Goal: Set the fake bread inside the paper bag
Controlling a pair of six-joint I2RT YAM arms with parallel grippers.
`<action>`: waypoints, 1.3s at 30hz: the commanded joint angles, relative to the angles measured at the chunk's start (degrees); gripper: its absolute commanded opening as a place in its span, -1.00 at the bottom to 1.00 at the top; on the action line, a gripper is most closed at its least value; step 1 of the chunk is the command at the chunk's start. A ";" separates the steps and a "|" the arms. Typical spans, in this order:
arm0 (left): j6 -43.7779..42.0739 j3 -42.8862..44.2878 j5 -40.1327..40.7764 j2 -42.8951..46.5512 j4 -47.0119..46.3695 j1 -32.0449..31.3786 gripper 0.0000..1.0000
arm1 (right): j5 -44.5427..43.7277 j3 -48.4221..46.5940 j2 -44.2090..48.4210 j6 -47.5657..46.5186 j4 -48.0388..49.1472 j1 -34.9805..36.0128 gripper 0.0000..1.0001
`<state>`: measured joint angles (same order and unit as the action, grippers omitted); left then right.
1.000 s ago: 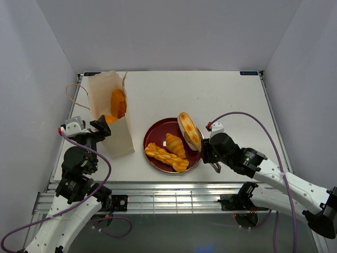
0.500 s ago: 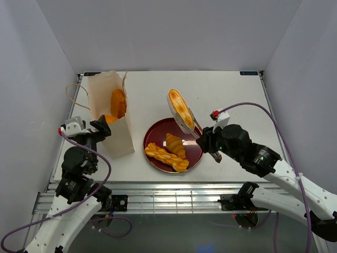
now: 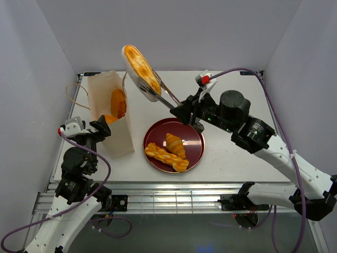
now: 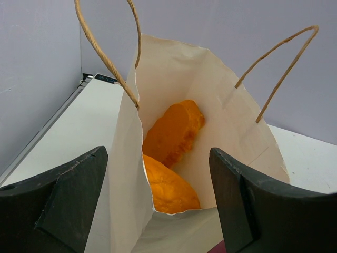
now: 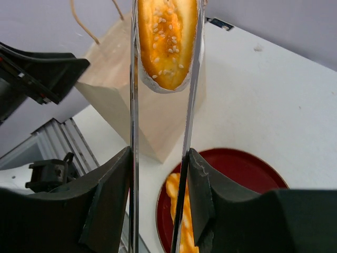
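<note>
As the top camera sees: right gripper clenches tongs pinching a seeded loaf, raised beside the paper bag; braid and croissant lie unbagged on the red plate.
Left wrist: left gripper spread wide, empty; two breads already bagged.
Right wrist: loaf between tong blades.

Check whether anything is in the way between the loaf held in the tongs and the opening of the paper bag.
Nothing visible blocks it. The loaf hangs raised in the tongs, just right of the paper bag, whose top is open. The bread already inside sits low.
</note>
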<state>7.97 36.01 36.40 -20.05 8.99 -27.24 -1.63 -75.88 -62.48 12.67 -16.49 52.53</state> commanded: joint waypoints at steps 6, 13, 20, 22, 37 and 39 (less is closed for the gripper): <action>0.12 0.38 -0.54 -0.07 -0.03 -0.35 0.76 | 11.73 -12.53 -8.44 0.87 11.74 2.04 -0.45; 0.12 0.38 -0.46 0.19 -0.03 -0.35 0.76 | 11.65 -17.63 -14.77 0.96 13.41 6.52 -0.42; 0.29 0.38 -0.81 -0.34 0.15 -0.62 0.76 | 5.50 -20.89 -20.05 -2.73 12.28 10.74 -0.38; 0.21 0.46 -0.81 -0.08 0.06 -0.62 0.76 | 3.84 -21.42 -21.37 -3.70 11.75 11.19 -0.38; 0.03 0.20 -0.37 0.54 -0.12 -0.88 0.76 | -4.08 -19.66 -24.97 -5.72 11.30 11.36 -0.30; 0.03 0.20 -0.37 0.54 -0.20 -0.97 0.76 | -4.17 -19.66 -25.32 -5.90 11.39 11.28 -0.28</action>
<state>7.97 36.01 36.40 -20.01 8.97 -27.94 -3.95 -93.65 -88.01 8.27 -9.72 63.77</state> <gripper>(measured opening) 0.881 0.481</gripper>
